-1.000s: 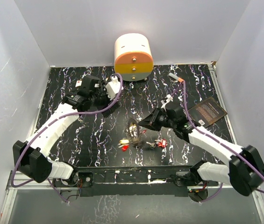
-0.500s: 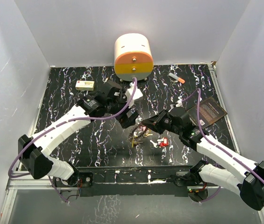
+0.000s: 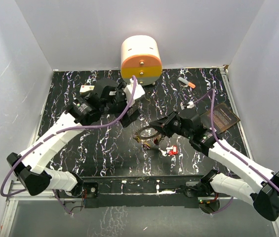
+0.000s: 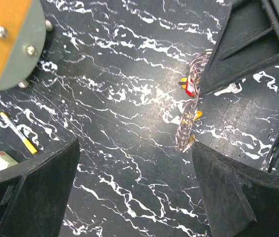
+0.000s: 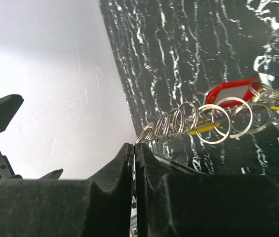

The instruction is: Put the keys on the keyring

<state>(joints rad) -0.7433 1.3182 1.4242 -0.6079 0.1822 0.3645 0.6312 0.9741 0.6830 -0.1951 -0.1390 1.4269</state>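
My right gripper (image 3: 160,127) is shut on the rim of the keyring (image 3: 141,138) and holds it well above the table's middle. In the right wrist view the jaws (image 5: 135,148) pinch the ring's edge, and small silver rings (image 5: 213,121) hang on it with a red key head (image 5: 233,94) and a yellow one (image 5: 206,129). My left gripper (image 3: 129,112) is open and empty, behind and left of the ring. In the left wrist view (image 4: 135,145) the keyring (image 4: 186,118) shows edge-on with red and yellow heads. Loose red-headed keys (image 3: 171,150) lie on the table.
A cream, orange and green drawer box (image 3: 140,60) stands at the back centre. An orange-tipped marker (image 3: 186,82) lies back right, a dark card (image 3: 220,118) at the right edge, and a small white box (image 3: 86,89) back left, with a yellow pen (image 4: 18,133) beside it.
My left gripper swung in from the back left to the ring, then drew back a little. My right gripper raised the keyring and shifted it slightly back and right.
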